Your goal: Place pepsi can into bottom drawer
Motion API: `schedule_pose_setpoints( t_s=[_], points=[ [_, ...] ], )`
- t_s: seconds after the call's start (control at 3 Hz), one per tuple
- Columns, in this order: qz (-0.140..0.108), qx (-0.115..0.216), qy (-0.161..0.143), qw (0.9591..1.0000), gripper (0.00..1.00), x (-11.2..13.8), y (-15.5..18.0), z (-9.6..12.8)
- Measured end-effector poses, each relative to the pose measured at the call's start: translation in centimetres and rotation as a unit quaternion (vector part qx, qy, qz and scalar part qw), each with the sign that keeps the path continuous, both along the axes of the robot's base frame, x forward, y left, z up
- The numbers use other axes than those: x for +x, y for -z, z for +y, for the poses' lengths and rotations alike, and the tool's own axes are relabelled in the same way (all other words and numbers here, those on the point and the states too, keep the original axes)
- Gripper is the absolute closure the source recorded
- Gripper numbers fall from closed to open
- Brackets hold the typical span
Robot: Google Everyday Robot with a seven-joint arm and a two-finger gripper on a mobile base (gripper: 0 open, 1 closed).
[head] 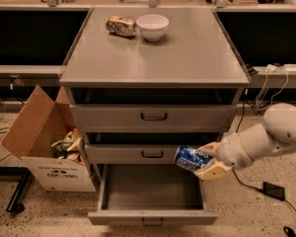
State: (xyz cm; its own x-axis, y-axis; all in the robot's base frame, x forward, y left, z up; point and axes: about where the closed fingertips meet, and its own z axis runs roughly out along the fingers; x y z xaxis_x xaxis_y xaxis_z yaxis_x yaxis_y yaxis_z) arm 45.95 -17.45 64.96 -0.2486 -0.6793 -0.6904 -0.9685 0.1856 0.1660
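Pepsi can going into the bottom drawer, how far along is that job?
Done: the bottom drawer stands pulled open. In hand: the gripper is clamped on the pepsi can, which lies on its side in the air above the drawer's right side, not yet inside. Left: lower the can into the drawer and let go.

Warm overhead light; tabletop (197,58) bright, recesses (153,96) dark; jaws gripping pepsi can (191,157) lit above bottom drawer (153,217).
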Motion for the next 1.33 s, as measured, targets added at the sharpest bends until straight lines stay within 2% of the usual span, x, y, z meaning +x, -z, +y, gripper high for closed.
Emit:
schedule_pose_setpoints(
  t_s=[0.33, 1.0, 1.33],
  points=[
    [0.035, 0.013, 0.024, 0.9990, 1.00, -1.1, 7.6, 0.1],
    [0.044, 0.016, 0.026, 0.9986, 1.00, -1.1, 8.7, 0.3],
    [0.038, 0.020, 0.049, 0.9979, 1.00, -0.5, 13.1, 0.2]
  ],
)
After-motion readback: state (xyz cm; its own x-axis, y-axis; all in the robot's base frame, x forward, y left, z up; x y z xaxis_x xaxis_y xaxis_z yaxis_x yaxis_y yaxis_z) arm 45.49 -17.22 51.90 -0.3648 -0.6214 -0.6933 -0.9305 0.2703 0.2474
